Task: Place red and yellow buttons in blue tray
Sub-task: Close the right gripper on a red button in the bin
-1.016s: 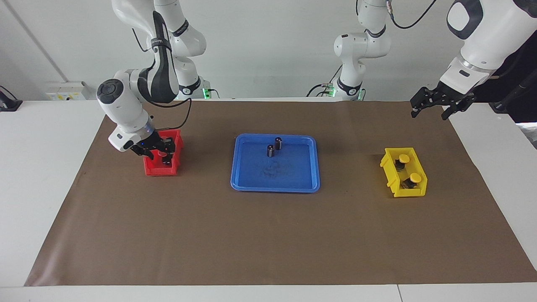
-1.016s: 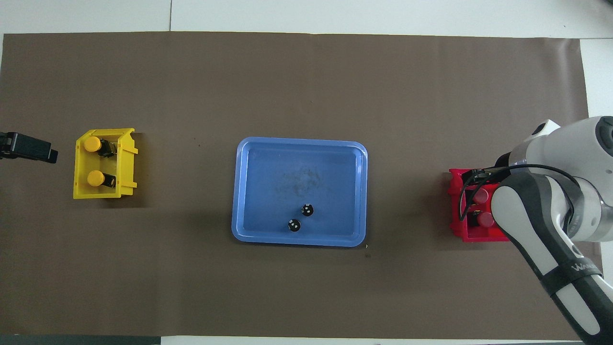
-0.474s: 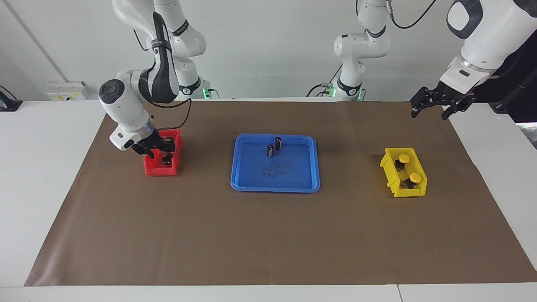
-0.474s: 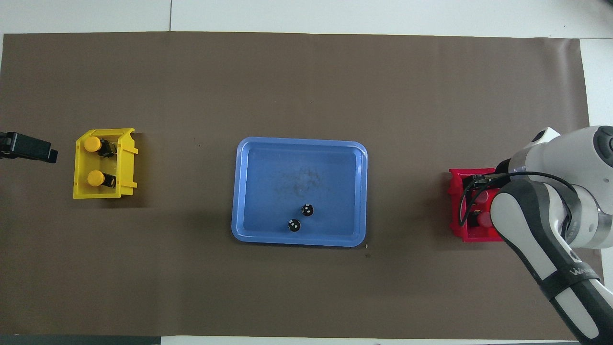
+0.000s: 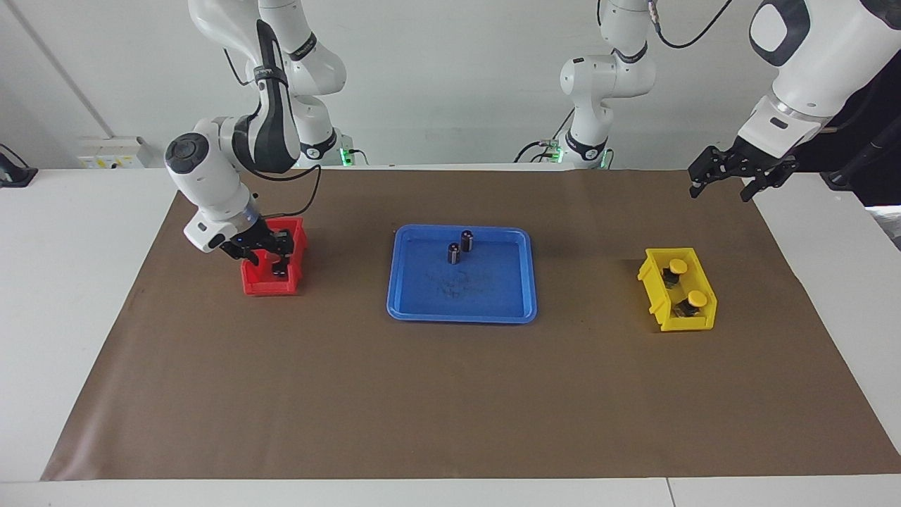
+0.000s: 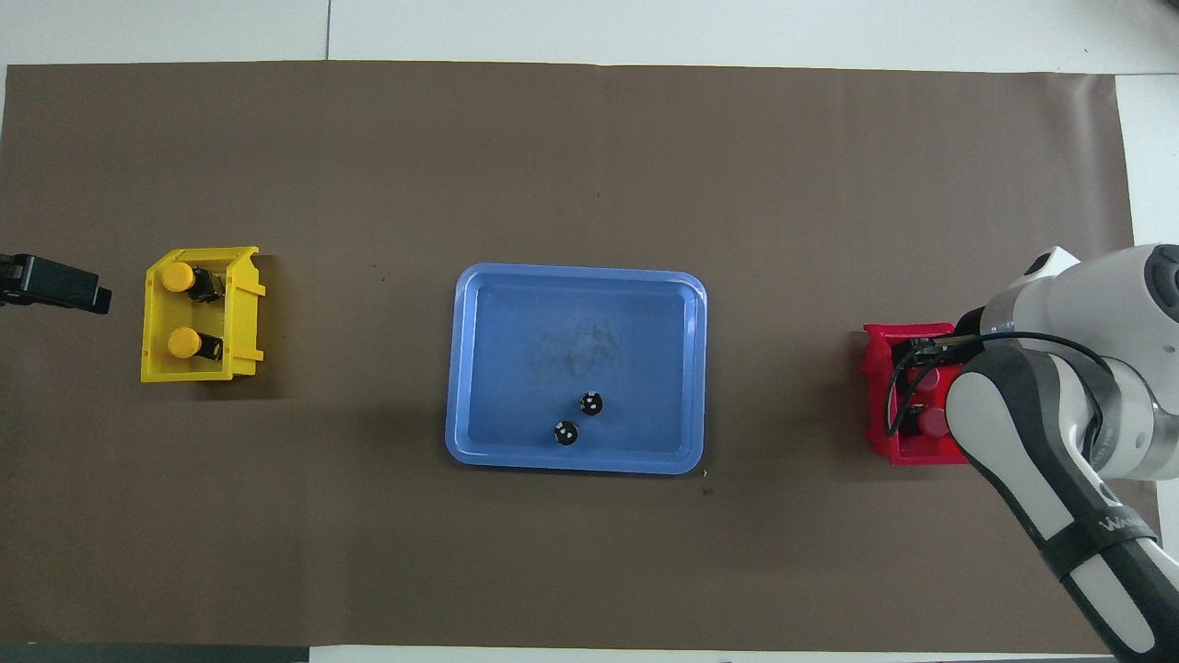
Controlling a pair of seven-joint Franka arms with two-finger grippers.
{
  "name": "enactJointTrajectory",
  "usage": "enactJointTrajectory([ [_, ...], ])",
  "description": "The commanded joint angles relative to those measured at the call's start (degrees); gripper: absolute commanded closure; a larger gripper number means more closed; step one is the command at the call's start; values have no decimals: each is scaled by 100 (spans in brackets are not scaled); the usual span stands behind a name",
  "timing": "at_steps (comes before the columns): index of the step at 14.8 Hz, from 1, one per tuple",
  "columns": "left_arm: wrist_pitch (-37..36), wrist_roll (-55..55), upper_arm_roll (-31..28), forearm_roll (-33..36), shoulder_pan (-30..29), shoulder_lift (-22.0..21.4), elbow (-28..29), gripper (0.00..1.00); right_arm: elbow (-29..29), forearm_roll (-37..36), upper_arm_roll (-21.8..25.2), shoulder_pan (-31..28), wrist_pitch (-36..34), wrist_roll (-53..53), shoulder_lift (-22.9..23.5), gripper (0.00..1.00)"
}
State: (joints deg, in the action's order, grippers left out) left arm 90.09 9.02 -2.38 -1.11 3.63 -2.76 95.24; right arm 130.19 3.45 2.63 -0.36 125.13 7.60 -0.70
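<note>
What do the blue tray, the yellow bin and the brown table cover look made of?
Blue tray: likely moulded plastic, smooth with a slight sheen, rounded corners and a low rim; its floor looks scuffed. Yellow bin: probably rigid plastic, uniform colour, thin straight walls. Brown cover: looks like matte paper or thin sheet, lying flat with cut edges; which one is unclear.

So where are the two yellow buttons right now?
Both yellow buttons lie in the yellow bin toward the left arm's end of the table, apart from the blue tray at the middle.
</note>
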Motion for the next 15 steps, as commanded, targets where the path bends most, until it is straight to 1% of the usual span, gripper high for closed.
enactJointTrajectory([
  [1,123,39,10,94,-3,-172,215,0,183,94,-25,-122,73,242,-150,32],
  [3,123,39,10,94,-3,-172,215,0,183,85,-34,-114,73,233,-150,34],
  [10,123,30,10,94,-11,-172,223,0,332,94,-34,-113,135,242,-211,35],
  [14,132,30,10,94,-3,-172,224,0,367,94,-34,-114,135,277,-211,38],
  [15,132,30,10,94,-3,-172,224,0,385,94,-34,-114,143,312,-220,41],
])
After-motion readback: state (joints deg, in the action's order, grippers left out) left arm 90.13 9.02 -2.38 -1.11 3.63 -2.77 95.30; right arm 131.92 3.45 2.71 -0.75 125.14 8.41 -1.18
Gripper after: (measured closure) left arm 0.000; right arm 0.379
